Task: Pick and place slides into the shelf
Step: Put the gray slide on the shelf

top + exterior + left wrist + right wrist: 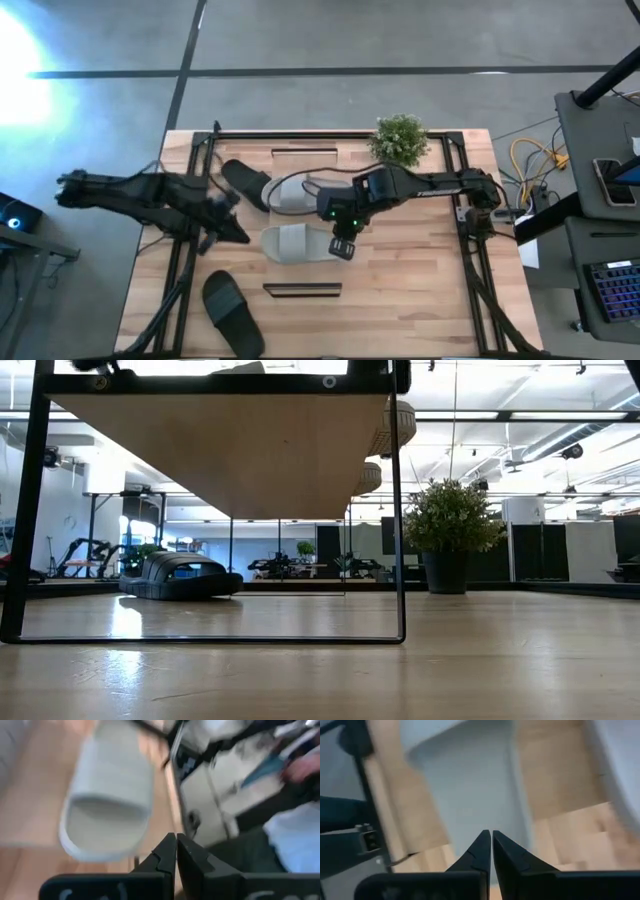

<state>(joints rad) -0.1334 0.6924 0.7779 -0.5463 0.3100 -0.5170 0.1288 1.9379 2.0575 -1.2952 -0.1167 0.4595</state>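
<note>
Two light grey slides and two black slides are seen from above, the grey pair on top of the shelf and the black pair on the wooden worktop [420, 300]. One grey slide [295, 242] lies near the centre, with the second grey slide [297, 192] just behind it; a black slide [245, 183] rests beside the latter, and another black slide [232, 312] lies apart near the front edge. The shelf [225, 445] is shown in the low view as a light-wood plank carried on a thin dark frame, its underside filling the upper part of that view; from above it cannot be made out clearly. The right end effector [343, 248] is placed at the end of the central grey slide, and in its wrist view its fingers [481, 851] are seen pressed together with nothing between them; whether the slide is touched cannot be told. The left end effector [236, 235] is held on the opposite side of the same slide, likewise closed and empty in its wrist view, where the grey slide's open toe faces the camera. This flanking arrangement is judged to be a passing one, as the grippers move clear of the placed slides. A potted plant [400, 138] stands at the rear edge of the worktop. No slide is now seen to be carried towards the shelf.
</note>
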